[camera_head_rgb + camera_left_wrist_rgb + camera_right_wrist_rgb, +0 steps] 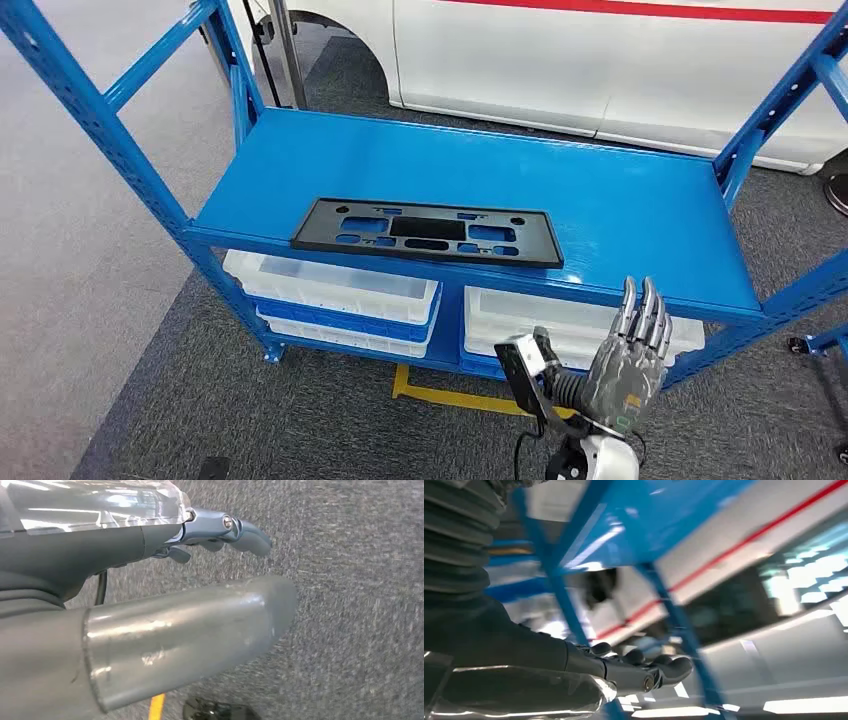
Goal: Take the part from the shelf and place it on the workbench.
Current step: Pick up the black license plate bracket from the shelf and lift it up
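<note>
Right hand (pixel 632 365): seen nearest the head camera, raised in front of the shelf's front edge, right of centre. The fingers (pixel 645 315) are held straight and close together, pointing up; nothing is held. In the right wrist view (pixel 624 672) the fingers are seen stretched out below a blue shelf beam, and the picture is blurred.

Left hand (pixel 165 580): seen in the left wrist view over grey carpet. The thick grey thumb (pixel 200 630) is stretched out, the darker fingers (pixel 235 530) lie loosely extended, and nothing is held.

Part (pixel 428 232): a flat, long black plate with several cut-outs, laid flat on the top board of the shelf, near the front edge and a little left of centre. It is touched by neither hand.

Shelf (pixel 620 200): a blue metal rack with a wide top board and angled uprights at each corner.

Bins (pixel 335 290): white and blue plastic trays are stacked on the lower level, one stack on the left and another (pixel 500 320) on the right, partly hidden by the right hand.

Floor (pixel 250 400): dark grey carpet under the rack, with a paler strip on the left. A yellow tape mark (pixel 450 395) is laid on the carpet in front of the shelf.

Background: a white vehicle (pixel 560 60) with a red stripe is parked behind the shelf.
</note>
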